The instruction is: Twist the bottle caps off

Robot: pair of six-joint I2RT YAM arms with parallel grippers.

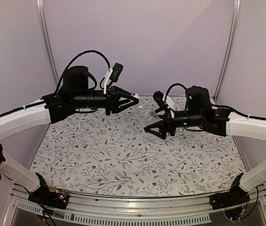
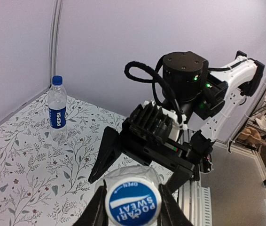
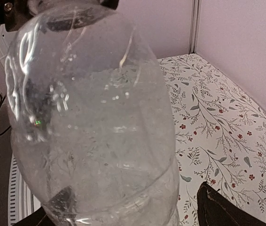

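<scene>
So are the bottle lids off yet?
Not yet, nothing is off. In hand: the left hand is shut on the blue cap of the clear bottle, and the right hand stands open around that bottle's body. Left: twisting that cap off, then the Pepsi bottle, standing upright with its lid on.

You've got a floral-print tabletop (image 1: 123, 155), lilac walls (image 1: 161, 37) behind, aluminium posts (image 1: 47, 42) in the back corners, a slotted rail (image 1: 137, 220) along the near edge.
</scene>
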